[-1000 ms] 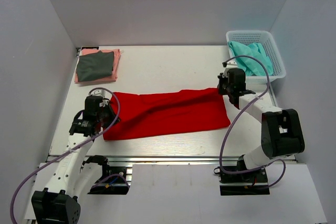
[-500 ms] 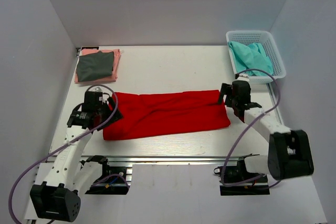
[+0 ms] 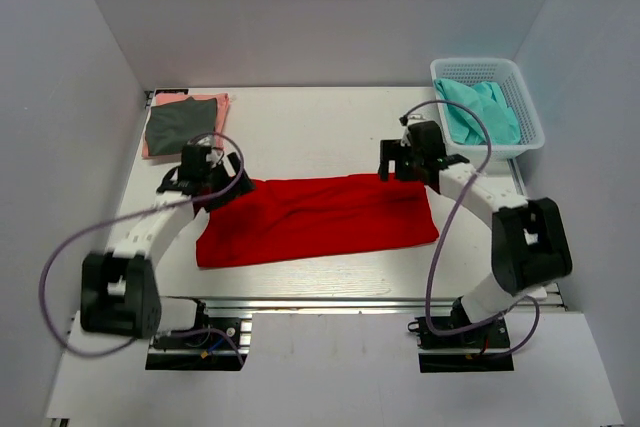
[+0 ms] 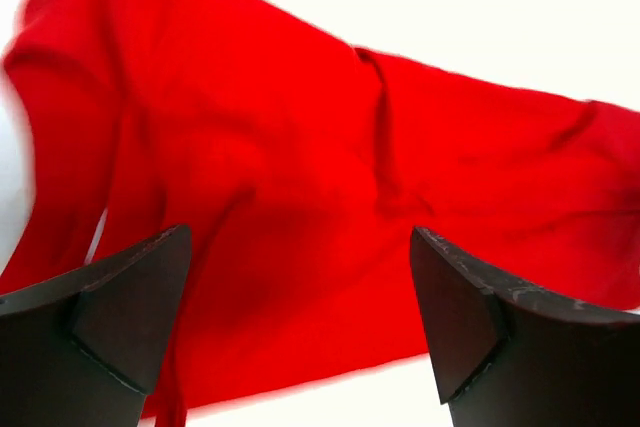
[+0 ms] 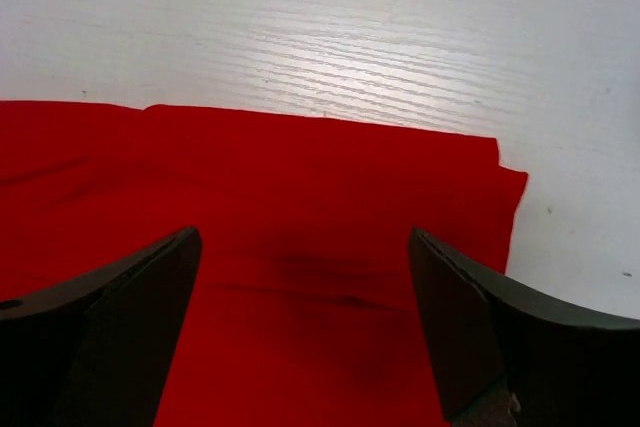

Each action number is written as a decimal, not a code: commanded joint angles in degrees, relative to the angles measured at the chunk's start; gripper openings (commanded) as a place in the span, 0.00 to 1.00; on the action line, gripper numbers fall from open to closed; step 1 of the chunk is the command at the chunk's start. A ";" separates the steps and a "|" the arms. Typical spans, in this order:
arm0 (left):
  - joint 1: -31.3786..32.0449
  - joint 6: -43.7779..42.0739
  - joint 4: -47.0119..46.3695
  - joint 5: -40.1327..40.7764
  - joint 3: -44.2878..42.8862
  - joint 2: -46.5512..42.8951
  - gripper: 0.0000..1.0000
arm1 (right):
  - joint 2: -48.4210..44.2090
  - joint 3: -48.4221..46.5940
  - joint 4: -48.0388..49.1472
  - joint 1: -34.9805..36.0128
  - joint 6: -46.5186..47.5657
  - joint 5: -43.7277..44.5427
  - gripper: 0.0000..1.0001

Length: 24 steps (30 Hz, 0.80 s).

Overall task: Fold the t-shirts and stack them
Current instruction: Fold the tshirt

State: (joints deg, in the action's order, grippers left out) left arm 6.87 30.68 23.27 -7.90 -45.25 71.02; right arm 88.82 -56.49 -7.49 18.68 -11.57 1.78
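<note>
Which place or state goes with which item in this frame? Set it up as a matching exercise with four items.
Column 1
1. red t-shirt
2. dark grey t-shirt
3. salmon pink t-shirt
4. white basket

Column 2
A. folded, on top of another shirt at the far left
B. at the far right, holding teal cloth
C. spread out flat in the middle
D. at the bottom of the far-left pile, only its edges showing

Pairs: 1-C, 2-A, 3-D, 4-B
</note>
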 commanded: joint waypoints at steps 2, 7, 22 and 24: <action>-0.19 -3.07 -5.51 -5.36 -6.68 12.97 1.00 | 5.22 -7.58 -10.86 2.67 2.52 3.49 0.89; -0.19 -3.08 -8.06 -8.80 -8.01 23.10 1.00 | 11.38 -9.07 -14.92 4.26 1.12 6.73 0.89; -0.90 -3.08 0.64 1.13 -19.42 37.60 1.00 | 2.51 4.70 -27.84 -1.53 -13.47 22.04 0.89; -0.90 -3.08 1.16 1.66 -22.23 39.18 1.00 | -0.47 5.77 -30.91 -2.33 -16.46 22.74 0.89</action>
State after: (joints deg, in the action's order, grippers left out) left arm 6.52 28.80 20.95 -12.91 -65.78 105.69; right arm 92.01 -52.88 -29.87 18.02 -22.98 19.53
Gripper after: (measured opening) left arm 0.997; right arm 0.894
